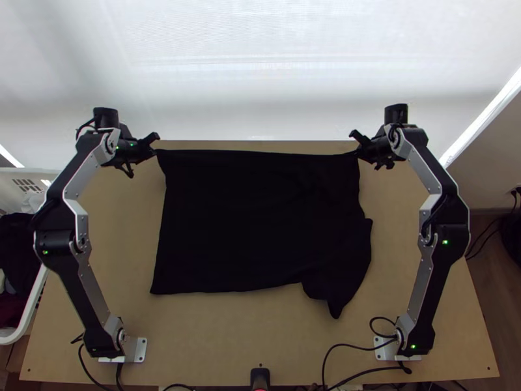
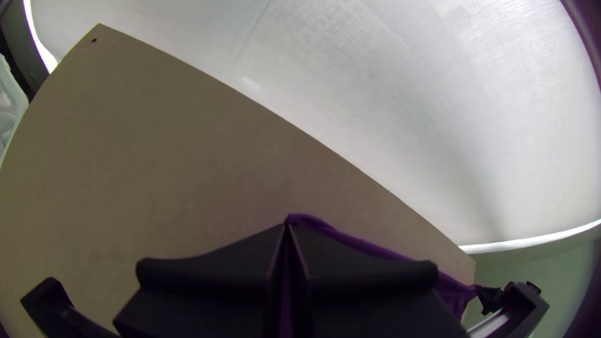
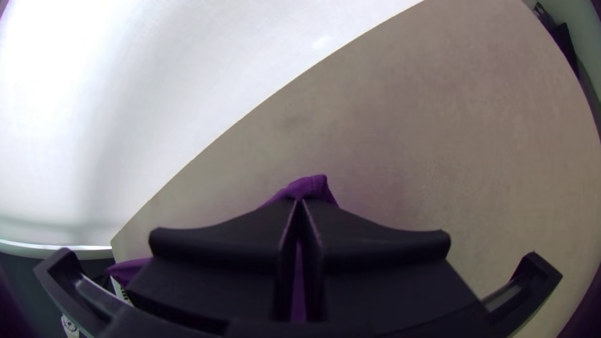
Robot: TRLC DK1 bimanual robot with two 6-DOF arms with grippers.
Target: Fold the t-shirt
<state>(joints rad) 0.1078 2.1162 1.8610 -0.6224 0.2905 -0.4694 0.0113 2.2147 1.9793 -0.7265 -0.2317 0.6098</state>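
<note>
The black t-shirt (image 1: 260, 221) hangs between both grippers in the top view, its upper edge taut and its lower part on the table, with a bunched flap at the lower right. My left gripper (image 1: 155, 151) is shut on its upper left corner, my right gripper (image 1: 357, 153) on the upper right corner. In the left wrist view, the left gripper (image 2: 287, 226) pinches the cloth (image 2: 369, 246), which looks purple there and runs off toward the other arm. The right wrist view has the right gripper (image 3: 300, 203) closed on a small peak of cloth (image 3: 310, 186).
A white basket (image 1: 29, 306) with dark clothes stands beyond the table's left side. Bare wooden table (image 1: 215, 332) lies below the shirt, with cables near the right base. A pale curtain (image 1: 260, 78) hangs behind the far edge.
</note>
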